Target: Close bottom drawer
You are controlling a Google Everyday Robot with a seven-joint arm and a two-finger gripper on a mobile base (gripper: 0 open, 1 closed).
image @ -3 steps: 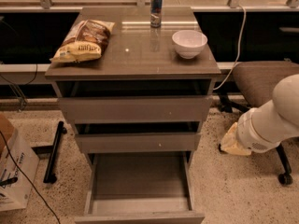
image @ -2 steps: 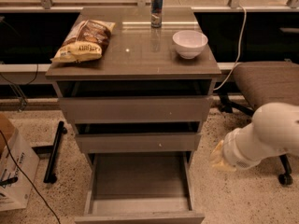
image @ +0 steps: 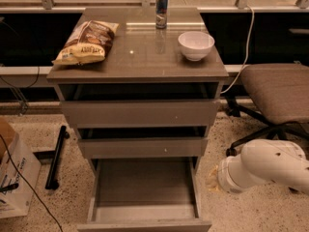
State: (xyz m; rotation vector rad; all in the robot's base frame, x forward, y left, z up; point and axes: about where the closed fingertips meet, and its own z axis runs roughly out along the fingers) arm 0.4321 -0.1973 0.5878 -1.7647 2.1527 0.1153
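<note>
A speckled terrazzo floor (image: 43, 129) runs under a grey-brown cabinet (image: 215, 100), and a window rail crosses behind it. At the far left stands a cardboard box (image: 14, 175) with a black cable trailing over it. Just right of it a black bar (image: 55, 156) lies on the floor.

On the worktop (image: 140, 62), a bag of chips (image: 87, 42) lies along the left edge, reaching toward the front-left corner. A drink can (image: 161, 11) stands upright at the middle of the back edge. A white bowl (image: 196, 45) sits near the right edge, well apart from the bag; nothing can be seen inside it. A white cord (image: 245, 47) hangs down past the back-right corner, and a padded chair (image: 280, 91) stands to the right of the cabinet.

Below the front edge, the upper drawer (image: 140, 112) and middle drawer (image: 142, 147) each show a dark gap above their fronts. The bottom drawer (image: 145, 190) is pulled far out toward the camera, its long tray bare and its front panel at the lower edge of the view.

The white arm (image: 265, 166) reaches in low from the right, near floor level. The gripper (image: 213, 180) is at its left end, just beside the open drawer's right wall. Whether it is open or closed cannot be told, and no contact with the drawer is evident.
</note>
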